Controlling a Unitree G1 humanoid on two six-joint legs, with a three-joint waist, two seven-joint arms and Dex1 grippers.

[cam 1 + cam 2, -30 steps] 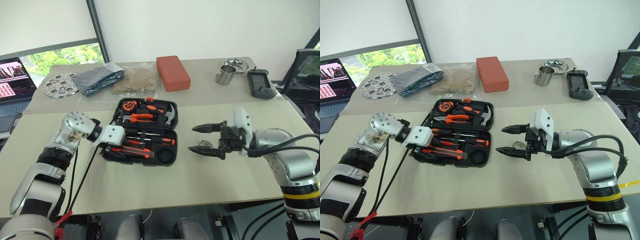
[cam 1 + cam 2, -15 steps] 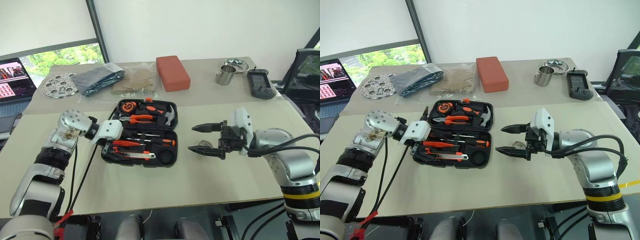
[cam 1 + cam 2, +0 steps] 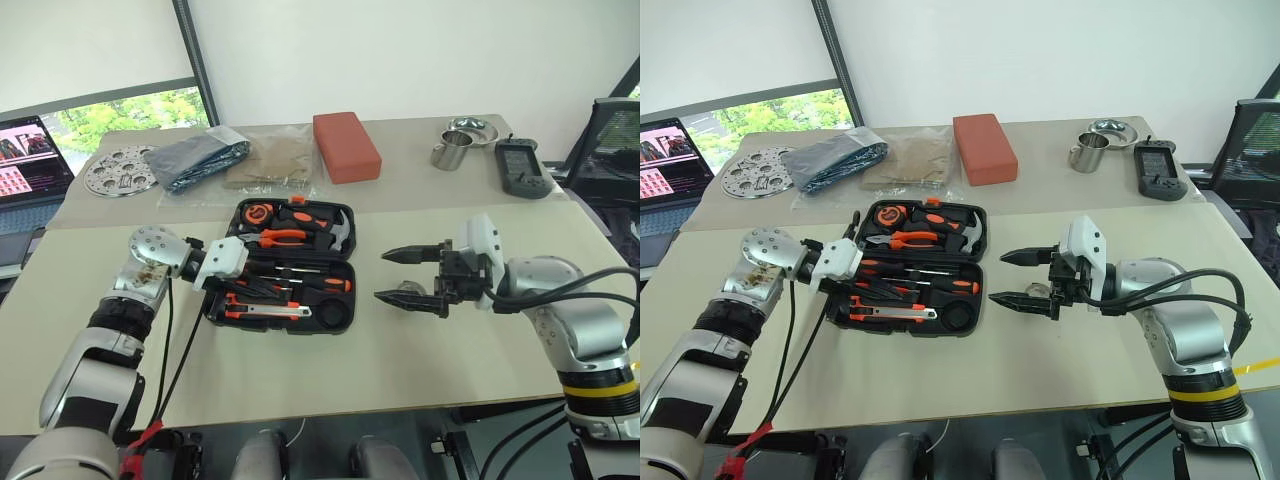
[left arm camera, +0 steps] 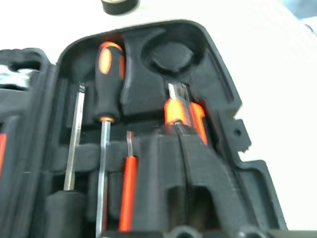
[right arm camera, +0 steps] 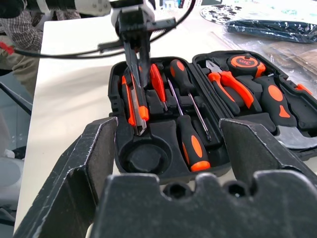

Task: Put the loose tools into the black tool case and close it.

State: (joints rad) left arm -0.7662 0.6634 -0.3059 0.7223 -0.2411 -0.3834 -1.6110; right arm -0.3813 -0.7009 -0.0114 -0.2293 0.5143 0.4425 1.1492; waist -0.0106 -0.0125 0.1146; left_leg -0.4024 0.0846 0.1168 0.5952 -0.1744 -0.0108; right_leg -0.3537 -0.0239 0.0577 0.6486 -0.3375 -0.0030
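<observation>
The black tool case lies open mid-table. Its near half holds two orange-and-black screwdrivers, the thin orange screwdriver and the utility knife; a round recess is empty. My left gripper is shut, angled down over the case's left side with its tips at the knife. My right gripper hovers open to the right of the case. The small dark tape roll sits on the table by the right gripper's lower finger.
The case's far half holds pliers, a hammer and a tape measure. Behind lie a red block, plastic bags, a perforated metal disc, a steel cup, a bowl and a black handheld device.
My left hand drew back slightly, then swung right again over the case's left side, and its fingers are now shut. The right arm has not moved.
</observation>
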